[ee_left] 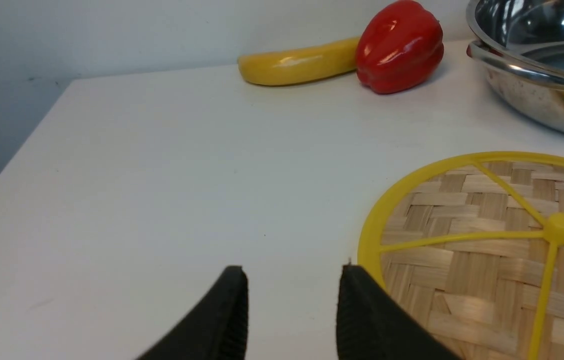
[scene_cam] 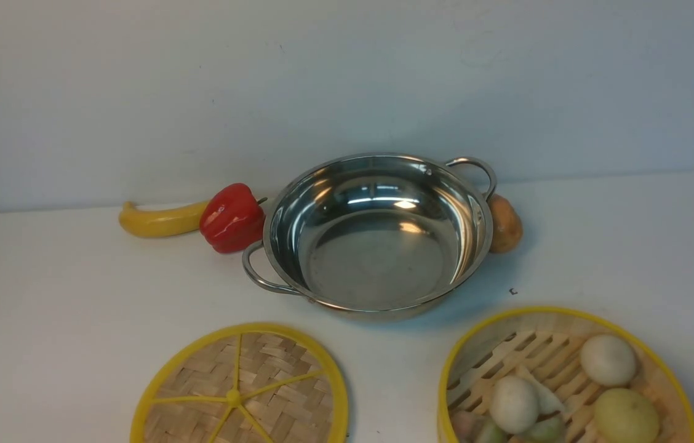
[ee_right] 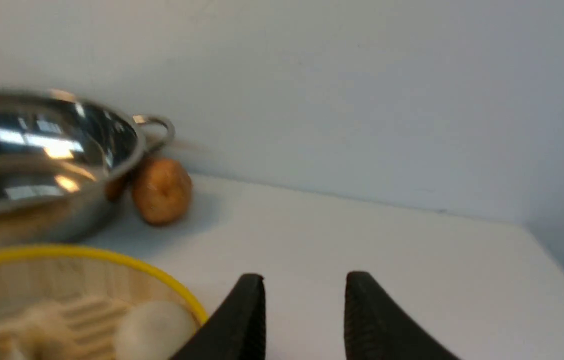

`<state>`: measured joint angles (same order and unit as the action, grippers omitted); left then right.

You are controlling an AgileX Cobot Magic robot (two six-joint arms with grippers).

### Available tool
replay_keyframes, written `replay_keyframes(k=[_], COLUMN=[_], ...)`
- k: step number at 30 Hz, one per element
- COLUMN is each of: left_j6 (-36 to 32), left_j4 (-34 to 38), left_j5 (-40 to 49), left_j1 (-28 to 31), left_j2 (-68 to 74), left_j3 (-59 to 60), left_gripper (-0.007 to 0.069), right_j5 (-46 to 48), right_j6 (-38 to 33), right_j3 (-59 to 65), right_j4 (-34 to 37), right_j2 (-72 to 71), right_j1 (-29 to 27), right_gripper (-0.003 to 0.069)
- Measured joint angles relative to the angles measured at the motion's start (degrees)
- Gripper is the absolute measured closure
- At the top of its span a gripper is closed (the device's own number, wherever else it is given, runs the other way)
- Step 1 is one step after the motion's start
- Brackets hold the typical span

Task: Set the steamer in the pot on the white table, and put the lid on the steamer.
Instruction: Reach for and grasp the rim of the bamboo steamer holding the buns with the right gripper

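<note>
White table (scene_cam: 45,295): one pot (scene_cam: 378,246) by far edge, one lid (scene_cam: 261,369), one steamer (scene_cam: 541,357) at near edge; left gripper (ee_left: 292,305), right gripper (ee_right: 304,310) parted, empty.

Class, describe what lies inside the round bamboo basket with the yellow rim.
The round yellow-rimmed bamboo steamer holds pale round buns, white and yellowish, on its slatted floor. Its near part falls outside the front view.

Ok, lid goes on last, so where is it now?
Front view: the lid lies flat on the white table at bottom left, nearer than the pot.
</note>
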<state>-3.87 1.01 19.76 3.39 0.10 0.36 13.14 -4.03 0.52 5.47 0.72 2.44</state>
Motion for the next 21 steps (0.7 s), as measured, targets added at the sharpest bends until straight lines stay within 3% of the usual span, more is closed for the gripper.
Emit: replay_keyframes(k=[4, 6, 13, 19, 21], left_j6=[0.0, 0.0, 0.0, 0.0, 0.0], left_j4=[0.0, 0.0, 0.0, 0.0, 0.0], left_j5=[0.0, 0.0, 0.0, 0.0, 0.0], left_j1=[0.0, 0.0, 0.0, 0.0, 0.0], left_j2=[0.0, 0.0, 0.0, 0.0, 0.0], left_j3=[0.0, 0.0, 0.0, 0.0, 0.0], left_gripper=[0.0379, 0.0379, 0.0379, 0.0379, 0.0379], right_j5=[5.0, 12.4, 29.6, 37.3, 38.5], right_j6=[1.4, 0.1, -10.4, -13.7, -13.5], right_j3=[-2.9, -10.1, -31.6, -40.9, -43.0], right_j4=[7.3, 11.5, 18.2, 23.6, 28.9], right_j2=[0.2, 1.7, 12.8, 20.2, 23.6], right_j1=[0.0, 0.1, 0.1, 0.1, 0.1], right_gripper=[0.0414, 0.0414, 0.0414, 0.0414, 0.0414])
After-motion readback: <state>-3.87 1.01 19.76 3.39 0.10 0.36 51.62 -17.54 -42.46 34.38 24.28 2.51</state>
